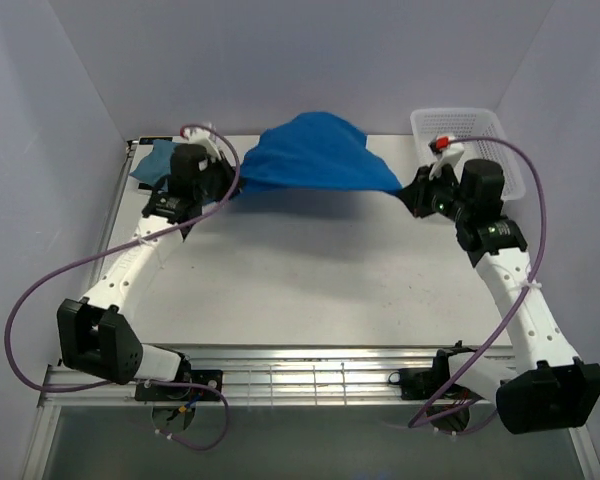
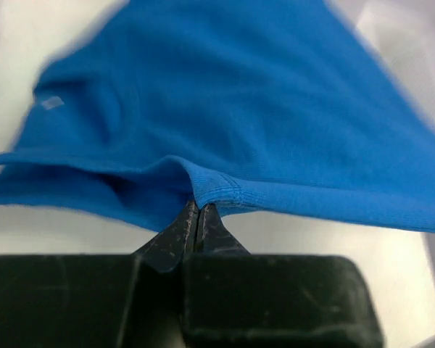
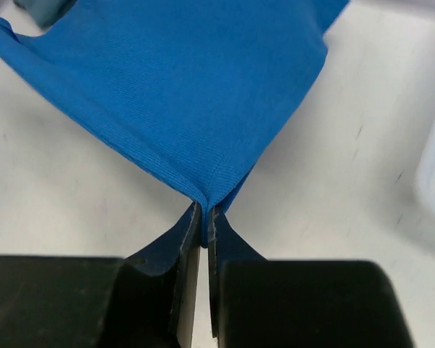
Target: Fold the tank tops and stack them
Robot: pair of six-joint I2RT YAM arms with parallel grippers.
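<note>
A royal blue tank top (image 1: pixel 310 155) hangs stretched between both arms above the far part of the table. My left gripper (image 1: pixel 230 180) is shut on its left hem corner (image 2: pixel 210 190), the jaws pressed together under the ribbed edge. My right gripper (image 1: pixel 408 193) is shut on the right corner (image 3: pixel 206 196), cloth pinched between the fingertips. A muted teal tank top (image 1: pixel 152 160) lies folded at the far left, partly behind the left arm. No striped top shows in any view.
A white lattice basket (image 1: pixel 480 140) stands at the far right corner, just behind the right wrist. The table (image 1: pixel 310 280) is walled on the left, right and back. A metal rail runs along the near edge.
</note>
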